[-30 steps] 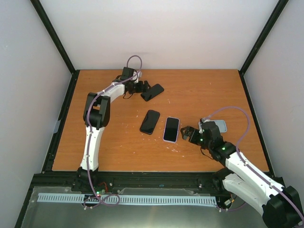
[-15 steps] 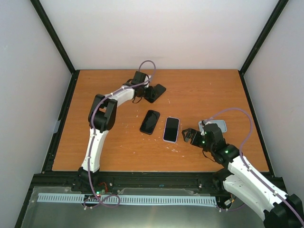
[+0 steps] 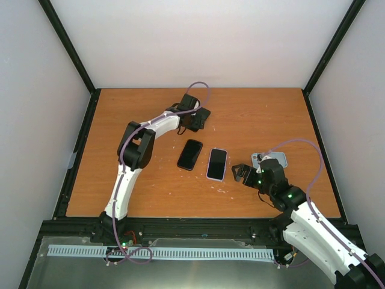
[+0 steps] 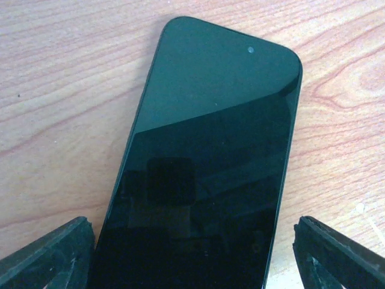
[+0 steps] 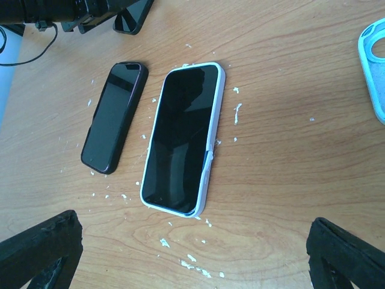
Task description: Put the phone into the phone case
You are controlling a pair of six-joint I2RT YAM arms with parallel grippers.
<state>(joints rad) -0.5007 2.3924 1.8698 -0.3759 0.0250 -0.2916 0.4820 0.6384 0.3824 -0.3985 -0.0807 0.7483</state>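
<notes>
Glossy black bare phone (image 4: 210,150) lies flat near the table's far edge, midway along. Left gripper (image 3: 196,118) is spread, straddling its long sides. Best to centre, then close squarely on the edges. Right gripper (image 3: 240,172) is spread, empty. Pale-blue plastic phone case (image 3: 275,159) sits near the right edge.

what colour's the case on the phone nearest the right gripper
Pale lilac case; clearest in right wrist view.

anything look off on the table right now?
White flecks are scattered on the table around the light-cased phone, like chipped debris. One long edge of its case steps in partway along; whether that's a cutout or unseated, I can't tell.
</notes>
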